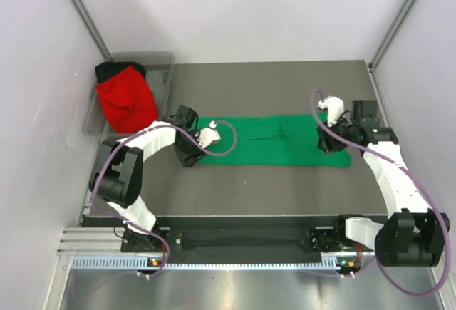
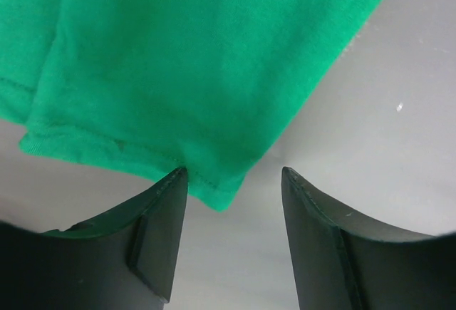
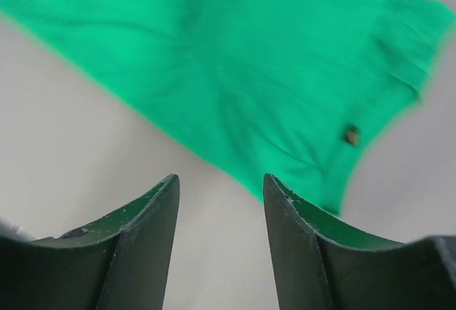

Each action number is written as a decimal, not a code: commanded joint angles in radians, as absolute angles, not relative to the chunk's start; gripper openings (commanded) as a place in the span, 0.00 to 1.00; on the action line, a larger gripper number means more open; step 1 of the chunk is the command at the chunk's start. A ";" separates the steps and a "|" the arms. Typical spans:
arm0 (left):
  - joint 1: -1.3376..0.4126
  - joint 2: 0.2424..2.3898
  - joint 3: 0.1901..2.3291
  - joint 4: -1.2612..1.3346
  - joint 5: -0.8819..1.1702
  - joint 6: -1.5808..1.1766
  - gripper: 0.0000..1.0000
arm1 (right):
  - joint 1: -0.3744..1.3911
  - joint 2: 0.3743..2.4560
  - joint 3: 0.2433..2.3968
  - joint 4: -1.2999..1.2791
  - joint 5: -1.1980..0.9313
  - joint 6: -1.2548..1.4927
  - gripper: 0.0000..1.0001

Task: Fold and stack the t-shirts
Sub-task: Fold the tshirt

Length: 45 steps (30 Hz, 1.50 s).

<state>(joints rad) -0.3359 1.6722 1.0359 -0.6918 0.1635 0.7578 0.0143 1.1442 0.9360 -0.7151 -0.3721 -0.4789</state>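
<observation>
Our left fingers (image 2: 160, 217) stand open over the left end of the green t-shirt (image 1: 274, 139), and its hemmed corner shows between the tips. Our right fingers (image 3: 146, 231) stand open at the right end, holding nothing. The shirt lies as a long strip across the middle of the worktop (image 1: 285, 196). A shallow pinch may catch only the top layer, and the fold could then slide apart. The near side offers open room. The red t-shirt (image 1: 127, 100) and black t-shirt (image 1: 108, 70) crowd the bin (image 1: 162, 60) at the far left.
</observation>
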 commanded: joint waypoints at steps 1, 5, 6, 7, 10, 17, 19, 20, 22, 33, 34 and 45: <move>-0.337 1.697 1.025 -0.611 0.179 0.742 0.59 | -0.087 1.186 0.957 -0.635 -0.413 -0.417 0.51; -0.339 1.716 1.028 -0.586 0.186 0.724 0.50 | -0.150 1.287 0.979 -0.612 -0.426 -0.440 0.51; -0.337 1.724 1.029 -0.586 0.186 0.721 0.46 | -0.156 1.323 0.986 -0.609 -0.422 -0.443 0.51; -0.339 1.726 1.032 -0.595 0.192 0.719 0.40 | -0.161 1.342 0.992 -0.607 -0.417 -0.448 0.51; -0.341 1.721 1.040 -0.632 0.204 0.715 0.19 | -0.195 1.402 1.015 -0.585 -0.393 -0.448 0.50; -0.388 1.623 1.000 -0.692 0.198 0.695 0.01 | -0.239 1.591 1.129 -0.597 -0.367 -0.436 0.52; -0.409 1.588 0.979 -0.702 0.192 0.690 0.00 | -0.242 1.632 1.160 -0.597 -0.361 -0.430 0.54; -0.416 1.574 0.971 -0.706 0.189 0.686 0.00 | -0.241 1.659 1.181 -0.598 -0.350 -0.426 0.54; -0.433 1.536 0.951 -0.718 0.195 0.683 0.00 | -0.242 1.709 1.203 -0.604 -0.333 -0.422 0.55; -0.466 1.448 0.914 -0.759 0.187 0.664 0.00 | -0.242 1.828 1.273 -0.614 -0.324 -0.403 0.57; -0.468 1.448 0.914 -0.759 0.187 0.664 0.00 | -0.242 1.833 1.276 -0.611 -0.316 -0.402 0.57; -0.489 1.425 0.928 -0.802 0.198 0.657 0.00 | -0.224 2.012 1.416 -0.673 -0.262 -0.407 0.10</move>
